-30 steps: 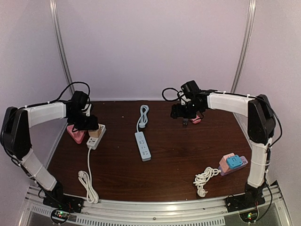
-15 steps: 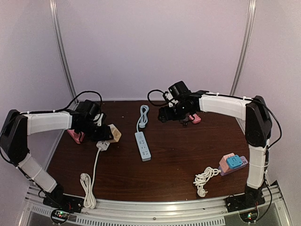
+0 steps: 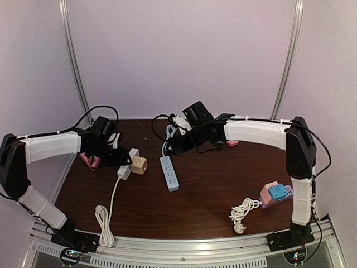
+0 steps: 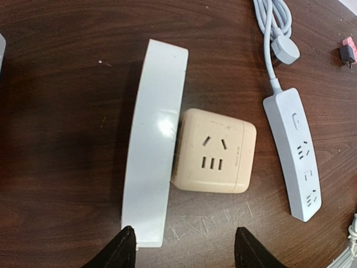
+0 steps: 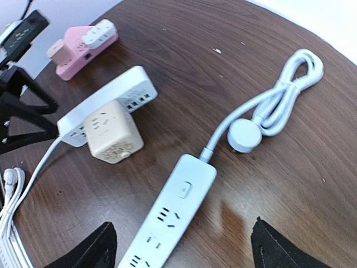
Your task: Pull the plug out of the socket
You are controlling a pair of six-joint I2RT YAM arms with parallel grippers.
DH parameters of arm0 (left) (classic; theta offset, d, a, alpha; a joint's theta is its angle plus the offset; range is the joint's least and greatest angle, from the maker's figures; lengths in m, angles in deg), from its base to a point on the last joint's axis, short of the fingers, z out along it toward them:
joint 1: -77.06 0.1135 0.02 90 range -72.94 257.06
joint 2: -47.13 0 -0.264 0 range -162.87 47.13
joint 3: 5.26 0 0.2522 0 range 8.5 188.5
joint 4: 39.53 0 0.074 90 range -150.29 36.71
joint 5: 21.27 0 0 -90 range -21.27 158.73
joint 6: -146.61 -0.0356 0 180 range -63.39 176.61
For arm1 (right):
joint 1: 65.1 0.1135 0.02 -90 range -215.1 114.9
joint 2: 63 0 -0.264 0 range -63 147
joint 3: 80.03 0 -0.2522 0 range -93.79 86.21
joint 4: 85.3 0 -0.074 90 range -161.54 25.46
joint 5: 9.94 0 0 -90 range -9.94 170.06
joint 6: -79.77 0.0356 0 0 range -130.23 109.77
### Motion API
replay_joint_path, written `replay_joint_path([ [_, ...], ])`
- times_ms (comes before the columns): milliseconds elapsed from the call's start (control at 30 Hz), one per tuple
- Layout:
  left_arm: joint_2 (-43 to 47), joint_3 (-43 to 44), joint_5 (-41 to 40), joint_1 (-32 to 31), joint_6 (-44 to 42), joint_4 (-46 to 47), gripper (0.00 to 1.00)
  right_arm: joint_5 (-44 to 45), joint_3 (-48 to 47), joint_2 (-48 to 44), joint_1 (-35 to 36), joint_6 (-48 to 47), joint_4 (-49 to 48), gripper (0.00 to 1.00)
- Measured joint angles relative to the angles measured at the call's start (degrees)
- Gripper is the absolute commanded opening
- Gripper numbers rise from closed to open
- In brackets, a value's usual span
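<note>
A beige cube plug (image 4: pixel 215 151) sits plugged into the side of a white power strip socket (image 4: pixel 153 145) that lies on the brown table. My left gripper (image 4: pixel 187 251) hovers at the strip's near end, open, with that end in view between its fingers. In the top view the cube (image 3: pixel 138 164) and strip (image 3: pixel 127 164) lie just right of the left gripper (image 3: pixel 114 156). My right gripper (image 5: pixel 184 248) is open above a second, separate white power strip (image 5: pixel 167 223). The cube (image 5: pixel 109 134) lies to its left there.
The second strip (image 3: pixel 169 173) lies mid-table with its bundled cord (image 3: pixel 169 134) behind it. A pink socket (image 3: pixel 91 161) sits at the far left. A pink, blue and purple socket block (image 3: pixel 276 194) with coiled cord (image 3: pixel 241 212) lies front right. The first strip's cord (image 3: pixel 106 223) trails forward.
The white strip with the beige cube has shifted right toward mid-table, along with my left gripper. My right arm has swung left from the back right to above the second strip.
</note>
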Motion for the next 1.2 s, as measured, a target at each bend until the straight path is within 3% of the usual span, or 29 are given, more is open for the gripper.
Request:
replay_joint_path([
  [333, 1.4, -1.0, -0.7, 4.1, -5.2, -1.9, 0.61, -3.3, -4.4, 6.1, 6.8, -11.1, -6.9, 0.87],
  [600, -1.3, -2.1, 1.0, 3.9, -8.5, -1.4, 0.6, -4.0, -4.6, 8.2, 6.9, -13.1, -8.5, 0.87],
  [833, -6.6, -1.5, 0.4, 2.4, -10.1, -1.4, 0.6, -5.0, 4.9, 5.5, 6.6, -14.4, -15.7, 0.87],
  [1200, -9.9, -0.8, -0.2, 1.2, -10.4, 0.3, 0.37, -8.4, 18.3, -0.7, 6.6, -18.4, -29.1, 0.87],
])
